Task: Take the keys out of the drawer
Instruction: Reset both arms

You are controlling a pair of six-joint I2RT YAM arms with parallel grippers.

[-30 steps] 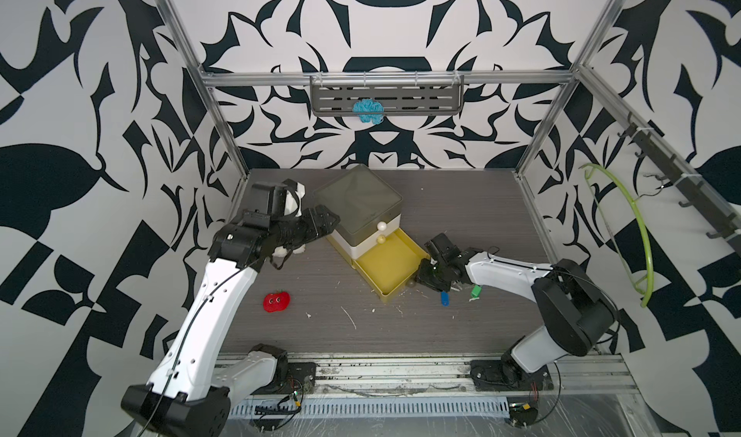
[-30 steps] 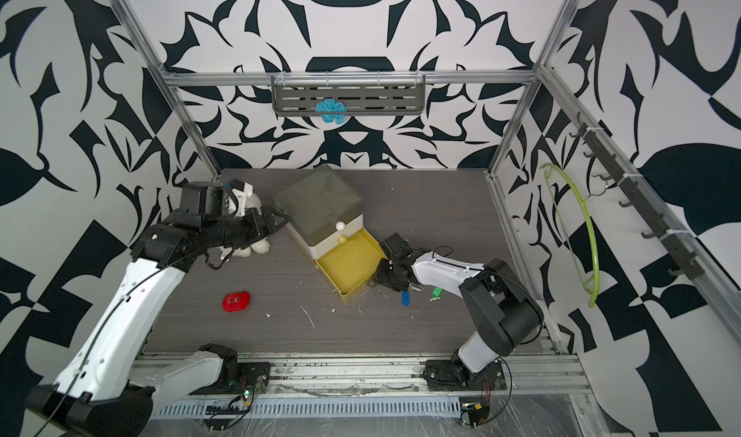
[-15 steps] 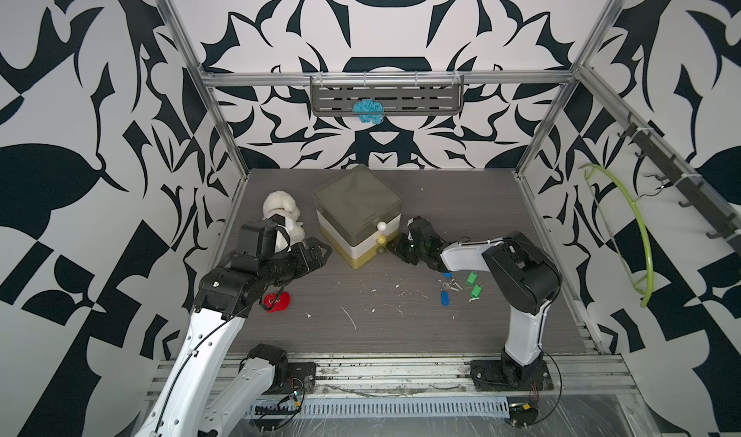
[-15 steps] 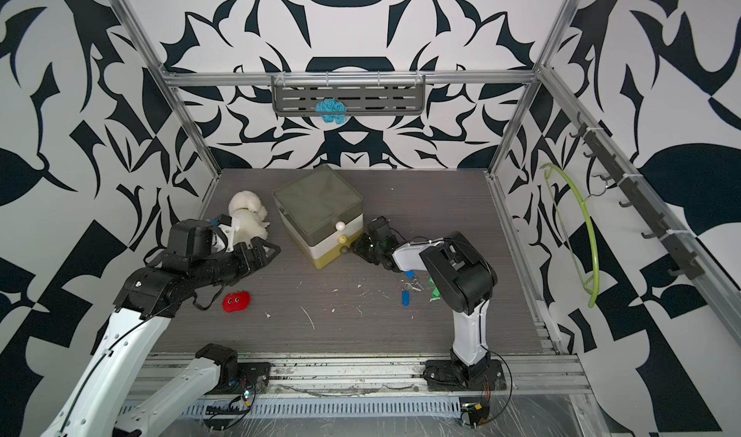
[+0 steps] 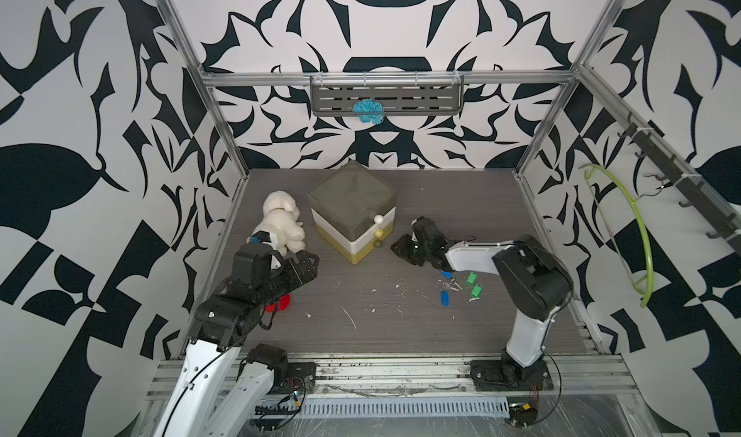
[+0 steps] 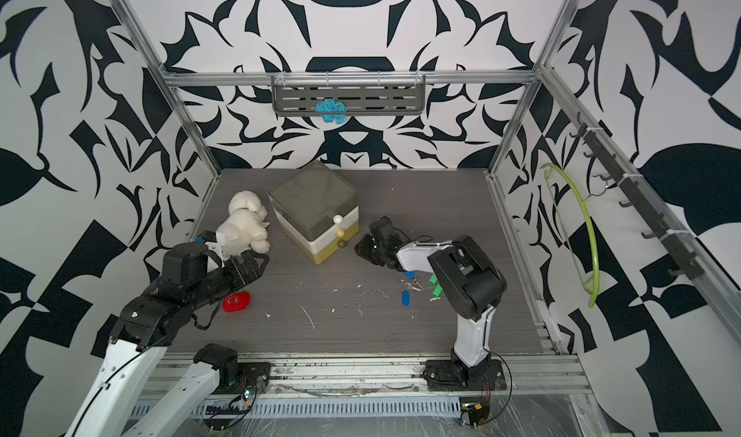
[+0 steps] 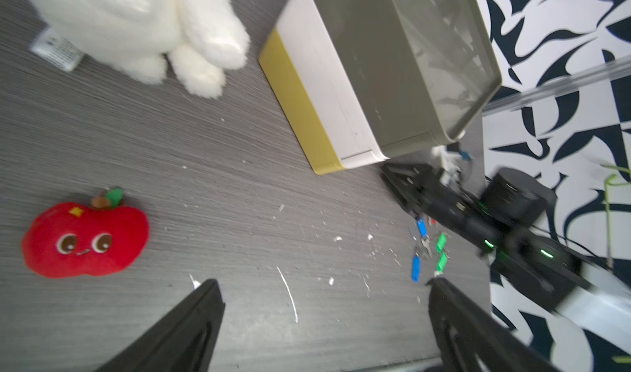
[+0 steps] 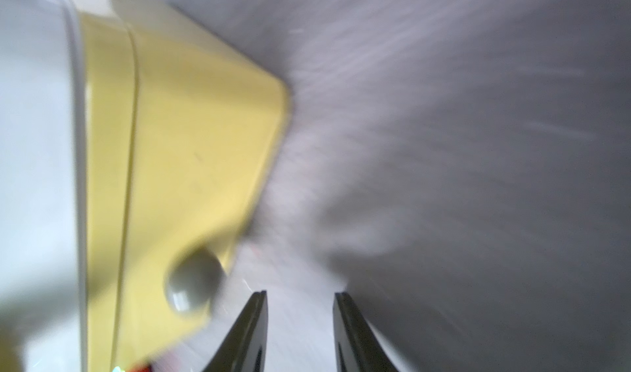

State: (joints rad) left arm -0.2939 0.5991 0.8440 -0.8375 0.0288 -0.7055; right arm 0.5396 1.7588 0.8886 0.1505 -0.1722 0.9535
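Note:
The keys (image 5: 455, 285), with blue and green tags, lie loose on the table to the right of the drawer box and show in both top views (image 6: 415, 286) and in the left wrist view (image 7: 423, 250). The yellow bottom drawer (image 5: 363, 250) is pushed in flush. My right gripper (image 5: 397, 249) lies low on the table just right of the drawer's grey knob (image 8: 191, 281), open a little with nothing between its fingers (image 8: 254, 322). My left gripper (image 5: 309, 263) hangs wide open left of the box, empty (image 7: 324, 291).
A white plush dog (image 5: 280, 224) sits left of the box. A red plush fruit with eyes (image 7: 85, 239) lies under my left arm. White scraps dot the table. A grey shelf (image 5: 421, 102) hangs at the back and a green hanger (image 5: 637, 230) on the right wall.
The yellow drawer, pulled out a second ago, is now shut. My right gripper followed it to the box front. My left arm drew back from the box and its jaws opened wide.

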